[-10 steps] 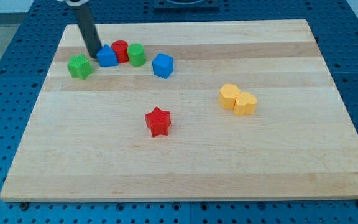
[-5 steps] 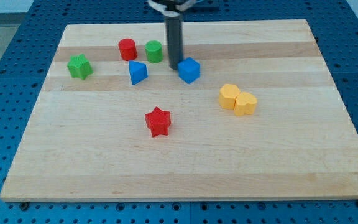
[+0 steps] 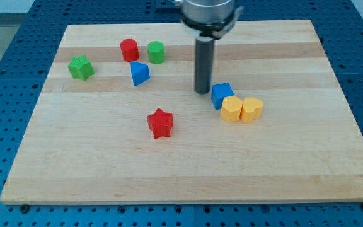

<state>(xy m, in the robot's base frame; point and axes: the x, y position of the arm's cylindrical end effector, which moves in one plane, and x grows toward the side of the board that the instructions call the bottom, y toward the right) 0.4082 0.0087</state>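
Tip (image 3: 203, 91) seen just left of blue cube (image 3: 222, 94), touching or nearly so. Cube pressed against two yellow blocks (image 3: 232, 109) (image 3: 252, 109). Red star (image 3: 161, 123) well apart, nearer left. No claw fitted.

A robotics lab bench. A pale wooden board (image 3: 188, 157) lies on a blue perforated metal table (image 3: 5, 75) with a regular grid of mounting holes. A robot arm's dark rod (image 3: 203, 63) stands over small coloured blocks.
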